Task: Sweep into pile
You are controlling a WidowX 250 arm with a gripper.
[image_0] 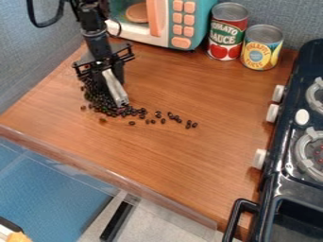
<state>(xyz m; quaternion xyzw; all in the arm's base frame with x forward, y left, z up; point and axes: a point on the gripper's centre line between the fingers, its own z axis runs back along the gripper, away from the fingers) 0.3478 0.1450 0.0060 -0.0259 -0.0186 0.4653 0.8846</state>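
Upper left of the frame, down at the heaped beans (96, 98) with the gripper (118, 101); can't tell spread jaws from closed ones. Now for the loose beans (176, 118), trailing right and slightly lower: likely round their far end, then leftward.

two cans (262, 52), one toy microwave (165, 21), one stove (285, 142)

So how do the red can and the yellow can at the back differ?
The red can is taller; the yellow can is shorter. The red can stands right beside the toy microwave, while the yellow can is nearer the stove. Both stand upright on the wooden counter and have silvery metal tops.
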